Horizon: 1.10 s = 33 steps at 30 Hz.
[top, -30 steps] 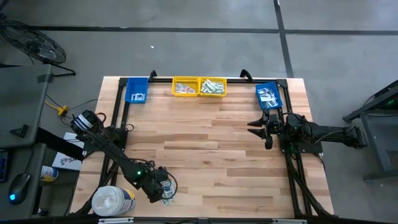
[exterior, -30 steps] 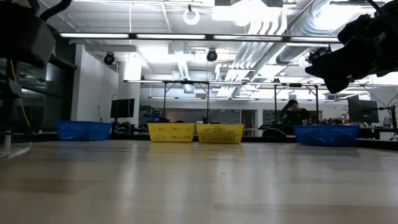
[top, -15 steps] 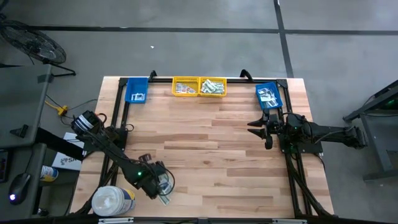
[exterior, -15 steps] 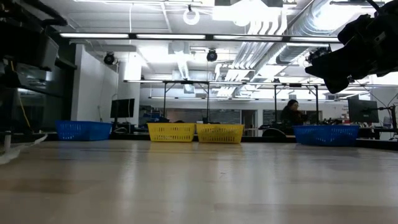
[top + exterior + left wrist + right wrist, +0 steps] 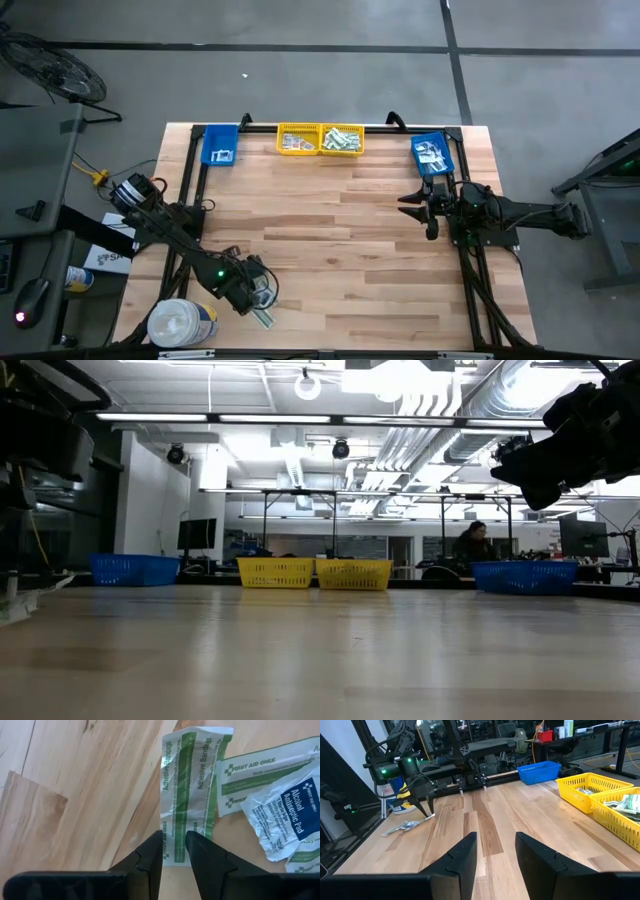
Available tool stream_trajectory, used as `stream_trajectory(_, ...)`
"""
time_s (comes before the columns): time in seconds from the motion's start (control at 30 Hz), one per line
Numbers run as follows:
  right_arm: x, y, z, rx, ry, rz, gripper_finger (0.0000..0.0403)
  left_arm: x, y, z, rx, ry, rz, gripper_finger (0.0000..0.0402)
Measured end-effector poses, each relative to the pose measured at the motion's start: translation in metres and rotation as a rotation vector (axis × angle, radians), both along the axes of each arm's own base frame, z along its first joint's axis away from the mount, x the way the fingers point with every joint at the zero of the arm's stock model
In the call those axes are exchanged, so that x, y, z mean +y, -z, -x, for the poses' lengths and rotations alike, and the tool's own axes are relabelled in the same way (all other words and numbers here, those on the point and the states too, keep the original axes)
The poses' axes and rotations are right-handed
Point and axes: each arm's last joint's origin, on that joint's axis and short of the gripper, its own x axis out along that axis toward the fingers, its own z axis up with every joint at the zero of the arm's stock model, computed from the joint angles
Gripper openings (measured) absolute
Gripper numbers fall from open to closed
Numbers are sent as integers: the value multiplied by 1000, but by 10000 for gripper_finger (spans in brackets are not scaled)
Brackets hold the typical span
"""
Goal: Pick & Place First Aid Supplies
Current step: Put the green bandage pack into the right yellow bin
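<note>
The left end effector (image 5: 174, 845) is part-open over one end of a long green-white packet (image 5: 190, 795) reading "Adhesive Bandage", at the surface's (image 5: 340, 250) near-left corner beside packets marked "First Aid Only" (image 5: 260, 775) and "Alcohol Antiseptic Pad" (image 5: 292, 815). The right end effector (image 5: 495, 842) hovers part-open and empty at the far right. 2 yellow bins (image 5: 320, 139) and the right blue bin (image 5: 433, 155) hold packets.
</note>
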Motion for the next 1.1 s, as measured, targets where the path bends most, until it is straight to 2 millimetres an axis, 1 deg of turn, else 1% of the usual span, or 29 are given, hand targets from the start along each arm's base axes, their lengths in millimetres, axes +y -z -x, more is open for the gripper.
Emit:
stream_trajectory(0.17, 0, 0, 0, 0, 0, 0, 129, 0, 0, 0, 4, 1, 2, 101)
stream_trajectory(0.23, 0, 0, 0, 0, 0, 0, 129, 0, 0, 0, 7, 2, 8, 111)
stream_trajectory(0.43, 0, 0, 0, 0, 0, 0, 129, -1, 0, -1, -1, 2, 22, 160)
stream_trajectory(0.53, 0, 0, 0, 0, 0, 0, 129, -2, 0, -1, -3, -4, 28, 162)
stream_trajectory(0.63, 0, 0, 0, 0, 0, 0, 129, -2, 0, -1, -2, -17, 34, 144)
stream_trajectory(1.1, 0, 0, 0, 0, 0, 0, 129, 1, 0, 2, 12, -103, 12, 16)
